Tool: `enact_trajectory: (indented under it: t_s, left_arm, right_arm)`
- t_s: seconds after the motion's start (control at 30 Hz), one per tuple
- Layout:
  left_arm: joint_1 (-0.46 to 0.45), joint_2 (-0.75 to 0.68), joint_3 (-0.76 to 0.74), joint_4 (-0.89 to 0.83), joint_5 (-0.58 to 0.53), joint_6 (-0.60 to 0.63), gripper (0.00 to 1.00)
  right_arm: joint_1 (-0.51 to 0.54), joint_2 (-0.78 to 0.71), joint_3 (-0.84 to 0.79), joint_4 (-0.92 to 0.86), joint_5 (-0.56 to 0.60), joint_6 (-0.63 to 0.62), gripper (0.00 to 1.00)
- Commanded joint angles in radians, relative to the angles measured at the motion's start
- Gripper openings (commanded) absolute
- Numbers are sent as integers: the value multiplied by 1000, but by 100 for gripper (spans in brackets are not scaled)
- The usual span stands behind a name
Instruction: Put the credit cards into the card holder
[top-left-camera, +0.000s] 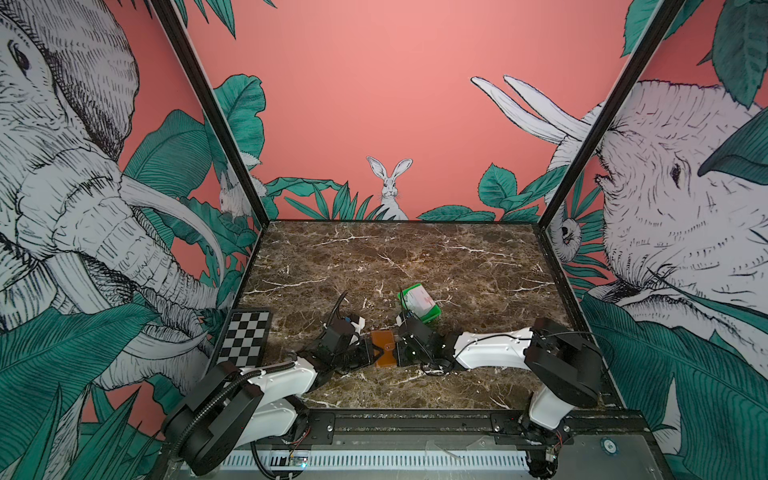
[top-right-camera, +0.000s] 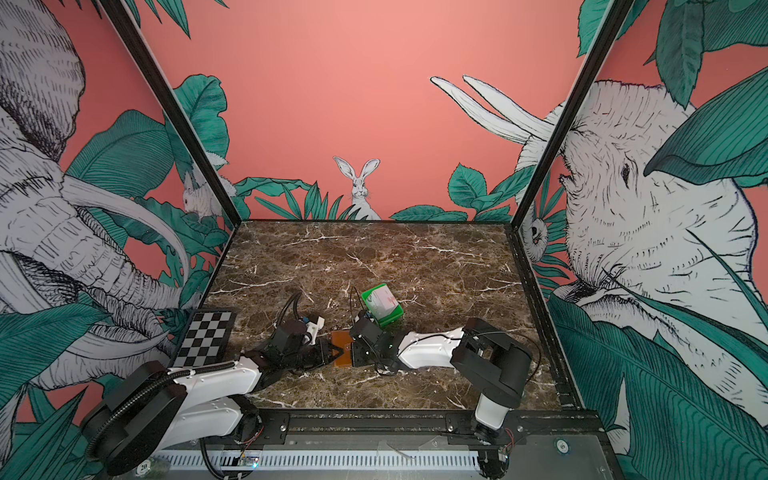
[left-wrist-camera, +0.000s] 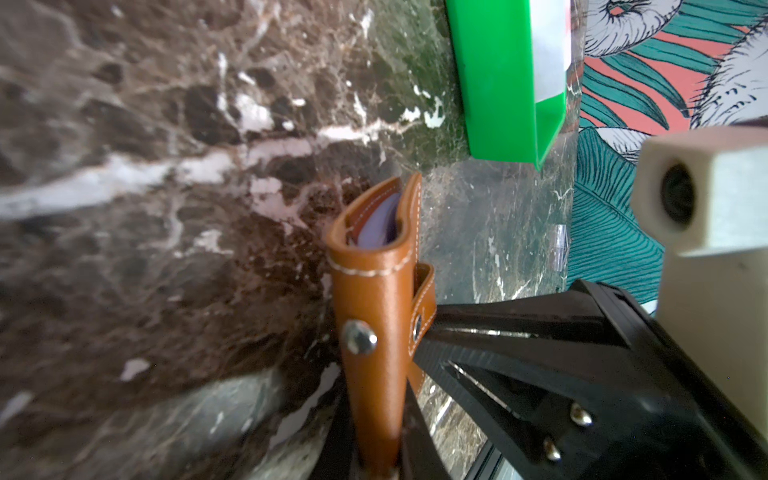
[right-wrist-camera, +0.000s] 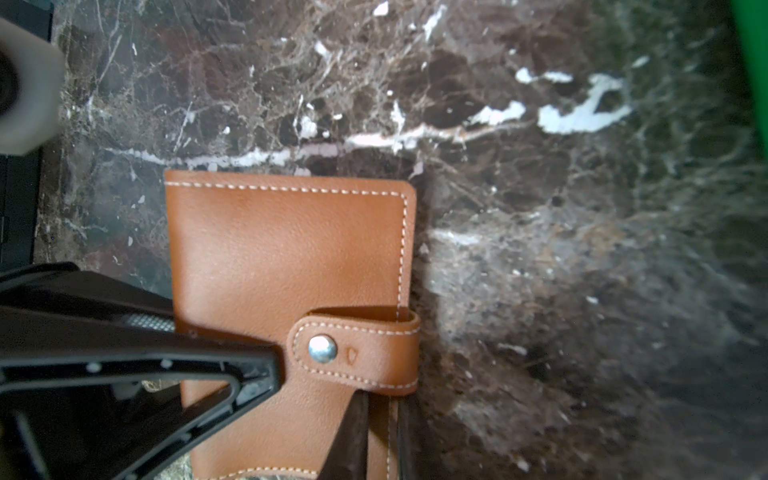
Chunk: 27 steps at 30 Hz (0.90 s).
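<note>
Brown marble covered the tabletop (top-left-camera: 415, 257) inside the booth with jungle-painted walls. The wallet (top-left-camera: 382, 348) sat near the front middle, directly between the two arms. In both top views its long axis ran from the front edge toward the back wall, so each arm faced one long side. I could not tell whether it rested on the marble or was raised a little. The left gripper (top-left-camera: 375, 354) came in over the left long side and was closed narrow on the wallet. In the right wrist view one of its fingers lay across the leather face, its tip just beside the snap tab (right-wrist-camera: 353, 351). The tab was fastened and wrapped round the opposite long edge, the one toward the right arm. The right gripper (right-wrist-camera: 377, 419) had its fingers pinched close on that same edge, just beside the tab. The left wrist view showed pale sheets (left-wrist-camera: 384, 224) inside the wallet's open end, but whether sleeves or cards was unclear. The loose cards (top-left-camera: 417, 300) lay in the green tray (top-left-camera: 432, 316), beyond the right gripper and apart from the wallet. The tab probably had to come undone first, and the right arm was the nearer one to both tab and tray.
</note>
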Motion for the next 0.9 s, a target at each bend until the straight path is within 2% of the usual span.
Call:
enact_trajectory:
  t_s: [0.0, 0.43, 0.87]
  left_arm:
    - [-14, -7, 28, 17, -11, 15, 9]
    - [-73, 8, 59, 3, -49, 34, 5]
    - [-97, 22, 88, 0, -53, 36, 4]
  right_arm:
    - [-2, -48, -18, -53, 31, -11, 15]
    - [-1, -194, -10, -204, 109, -53, 19]
    - [0, -128, 52, -181, 37, -80, 23]
